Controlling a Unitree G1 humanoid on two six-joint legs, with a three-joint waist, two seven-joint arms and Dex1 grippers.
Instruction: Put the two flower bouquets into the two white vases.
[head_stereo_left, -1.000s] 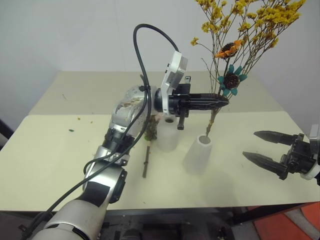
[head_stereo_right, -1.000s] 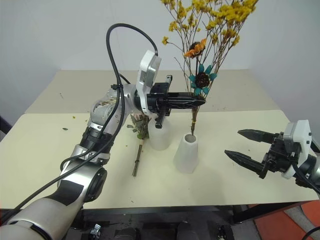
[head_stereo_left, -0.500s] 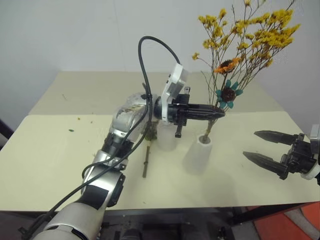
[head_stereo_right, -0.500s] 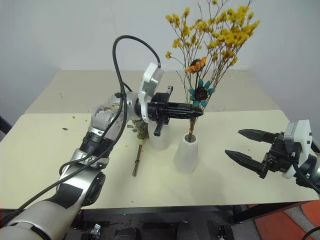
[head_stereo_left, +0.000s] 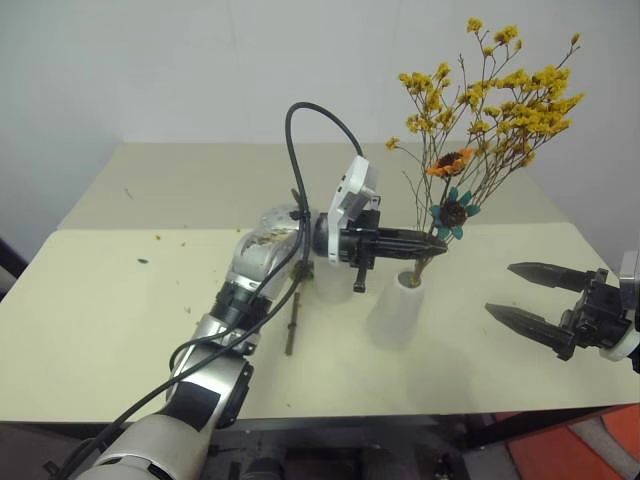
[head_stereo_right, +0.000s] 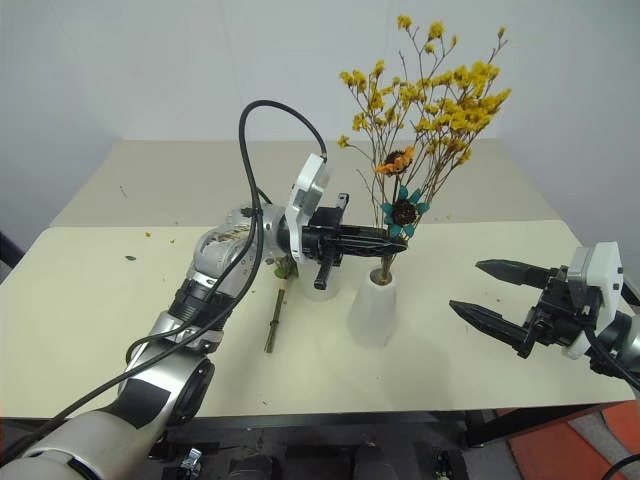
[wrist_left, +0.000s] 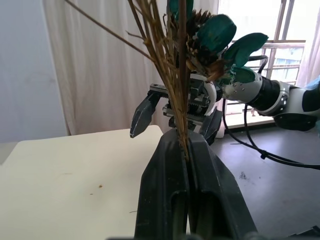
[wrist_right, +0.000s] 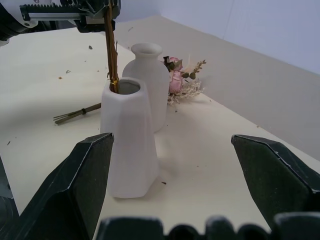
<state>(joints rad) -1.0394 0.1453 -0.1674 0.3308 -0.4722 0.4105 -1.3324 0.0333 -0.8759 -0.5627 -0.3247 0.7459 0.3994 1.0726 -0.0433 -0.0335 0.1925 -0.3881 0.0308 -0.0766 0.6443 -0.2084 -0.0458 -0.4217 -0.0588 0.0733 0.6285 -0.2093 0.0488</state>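
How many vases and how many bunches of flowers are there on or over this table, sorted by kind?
White vases: 2, a tapered one and a rounded, narrow-necked one.
Flower bouquets: 2, a yellow one with its stems in the tapered vase, clamped by the left gripper, and a pink one lying on the table to the left of the rounded vase.
Total: 4.

We see centre of frame crowded: tapered vase (head_stereo_left: 397, 312) and bottle vase (wrist_right: 148, 85) close together, rose bouquet (wrist_right: 179, 80) lying to the left of them, left end effector (head_stereo_left: 432, 241) with yellow bouquet (head_stereo_left: 490, 110) above cone. Table (head_stereo_left: 110, 310) left half bare. Open gap between cone and right end effector (head_stereo_left: 525, 296) at lower right.
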